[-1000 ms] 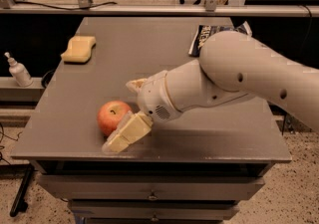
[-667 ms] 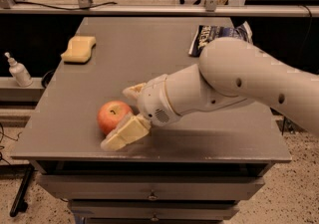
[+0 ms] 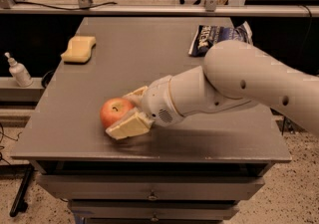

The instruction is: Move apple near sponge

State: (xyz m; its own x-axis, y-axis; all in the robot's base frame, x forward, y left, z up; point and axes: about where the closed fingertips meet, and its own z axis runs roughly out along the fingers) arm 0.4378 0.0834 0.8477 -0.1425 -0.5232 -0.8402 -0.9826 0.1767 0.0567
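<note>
We begin with the grey table [image 3: 149, 68], which fills most of the view, with drawer fronts [image 3: 149, 188] showing below its near edge. Across its right half reaches the robot's thick white arm [image 3: 249, 83], coming in from the right edge and tapering down and to the left, toward the near-left part of the top. Behind the arm, at the far right of the table, lies a dark blue snack bag [image 3: 214, 36], flat, its long side running left to right and its near part hidden by the arm. The sponge [image 3: 79, 49] lies flat at the far-left corner, its long axis running from near-left to far-right, well apart from everything else on the table. The apple [image 3: 112, 110] sits at the near-left, close to the front edge; being round, it has no long axis to speak of, and its dark stem dimple points up. A wide stretch of bare table lies between the apple and the sponge. The gripper [image 3: 121, 114] is low over the table, right against the apple's right side, and we cannot tell whether it is clamped on the fruit or only set around it. Smallest, a white pump bottle [image 3: 19, 71] stands upright off the table to the left.
</note>
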